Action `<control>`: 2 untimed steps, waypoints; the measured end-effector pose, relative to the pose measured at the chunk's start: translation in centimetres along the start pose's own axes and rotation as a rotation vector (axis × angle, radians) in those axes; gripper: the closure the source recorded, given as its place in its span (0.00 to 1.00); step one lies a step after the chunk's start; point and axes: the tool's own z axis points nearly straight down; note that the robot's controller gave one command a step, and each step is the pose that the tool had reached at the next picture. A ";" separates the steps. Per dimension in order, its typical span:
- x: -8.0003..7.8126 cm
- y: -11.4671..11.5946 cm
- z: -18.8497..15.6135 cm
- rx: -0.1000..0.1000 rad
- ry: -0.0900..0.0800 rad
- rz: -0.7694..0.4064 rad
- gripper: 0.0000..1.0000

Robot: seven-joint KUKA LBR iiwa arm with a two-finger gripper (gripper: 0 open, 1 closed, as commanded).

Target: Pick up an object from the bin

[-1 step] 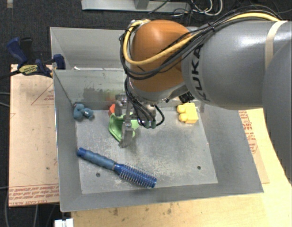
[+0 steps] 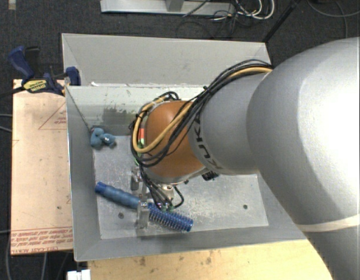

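Closest to the lens, the grey arm point(image 2: 296, 133) reaches in from the right, its orange wrist cover point(image 2: 168, 139) wrapped in cables above the middle of the grey bin point(image 2: 81, 174). At the bin's left, towards the back wall, lies a small blue-grey lump point(image 2: 101, 137), well apart from everything else. Nearer the front wall lies a blue brush point(image 2: 122, 198), handle pointing left, bristled head to the right. The gripper point(image 2: 143, 214) is down at the brush, where handle meets head; whether it is clenched or released cannot be told.
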 end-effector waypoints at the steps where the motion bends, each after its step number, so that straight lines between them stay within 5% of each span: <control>1: -0.4 -0.2 -0.5 -0.001 -0.009 0.006 1.00; 2: 2.3 1.2 -13.8 -0.006 -0.016 -0.002 1.00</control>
